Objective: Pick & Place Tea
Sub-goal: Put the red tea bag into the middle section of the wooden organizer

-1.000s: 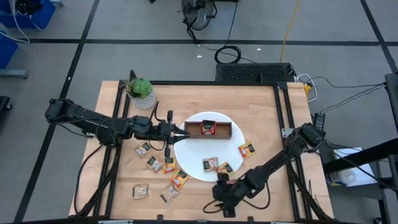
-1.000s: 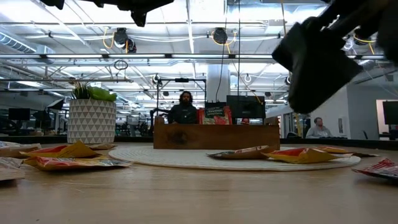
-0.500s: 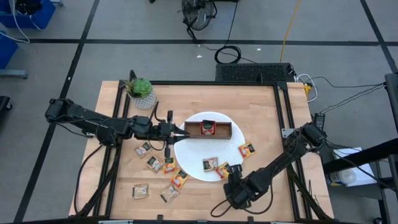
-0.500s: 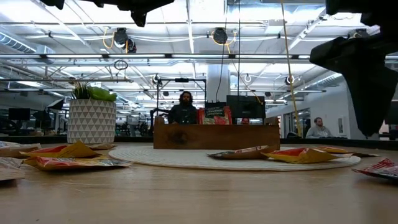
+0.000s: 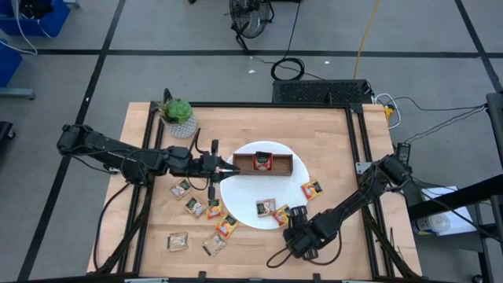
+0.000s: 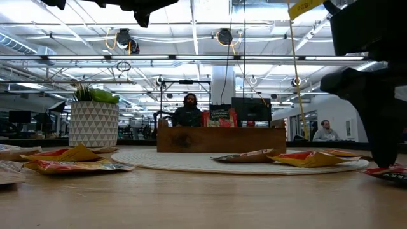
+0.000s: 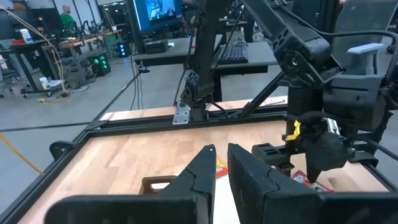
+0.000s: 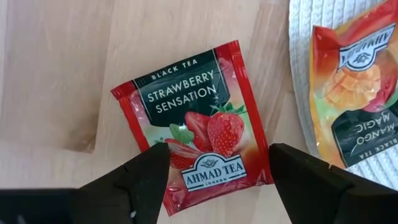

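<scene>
The right gripper [image 8: 217,171] has swung from the surface's 6 o'clock edge up toward the plate [image 5: 244,206] — jaws now straddling a red sachet [image 8: 196,124].

Two dark jointed arms, yellow tag

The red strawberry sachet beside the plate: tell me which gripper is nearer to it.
Right. The right gripper hangs open directly over the strawberry sachet, fingers straddling it. The left gripper waits across the plate, by the wooden tray.

An open-plan robotics lab: a wooden desk [image 5: 330,134] on a taped concrete floor, ceiling pipes [image 6: 191,57], monitors [image 7: 155,15], and seated people [image 6: 189,111] at workstations behind.
</scene>
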